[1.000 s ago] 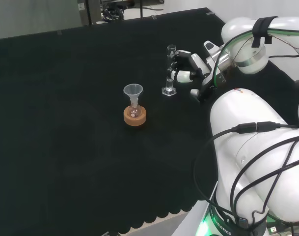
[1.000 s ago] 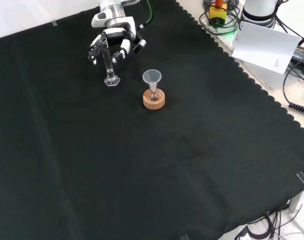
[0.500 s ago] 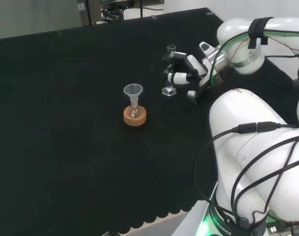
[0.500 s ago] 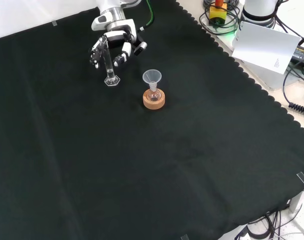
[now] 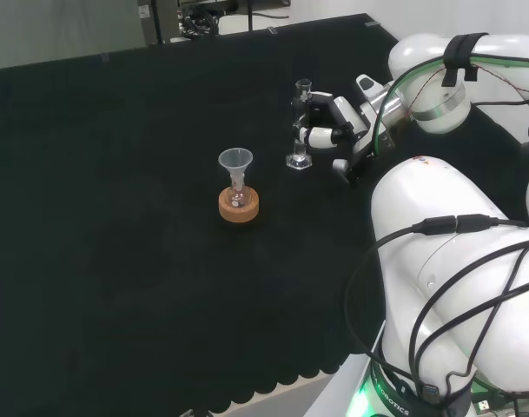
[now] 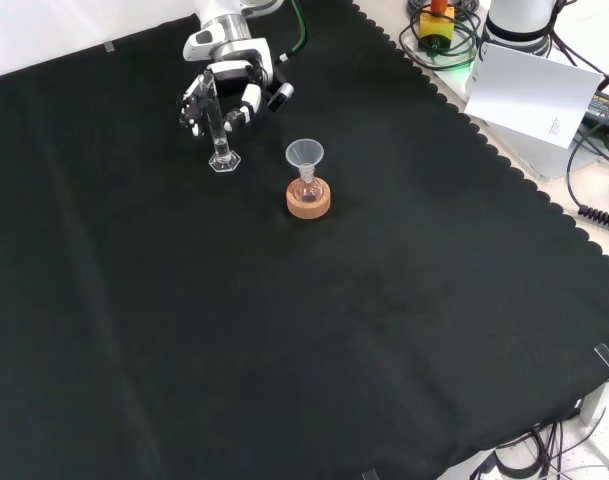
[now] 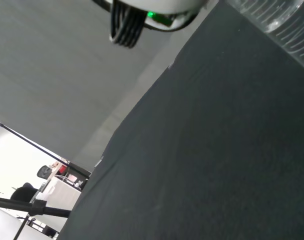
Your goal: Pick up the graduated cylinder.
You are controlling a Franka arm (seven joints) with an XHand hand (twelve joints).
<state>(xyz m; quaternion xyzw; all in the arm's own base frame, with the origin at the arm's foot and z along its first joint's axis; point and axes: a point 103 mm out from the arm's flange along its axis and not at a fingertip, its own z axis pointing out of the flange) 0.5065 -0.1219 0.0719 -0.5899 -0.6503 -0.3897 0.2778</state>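
Over the last second the hand (image 6: 227,95) has closed in from 3 o'clock in the head view onto the graduated cylinder (image 6: 218,130), its fingers (image 5: 316,134) now curled around the tube.

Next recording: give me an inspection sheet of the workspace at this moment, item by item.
Surface: black cloth covers the bench, scalloped edge at the front view's right.
Job's things: graduated cylinder upright on its base on the cloth.
Clutter: funnel in a small flask on a cork ring.
Grippers: hand with fingers curled around the cylinder.
Cables: black cables run along the arm's links; more lie beyond the cloth's edge in the front view.
Surroundings: white sheet off the cloth.
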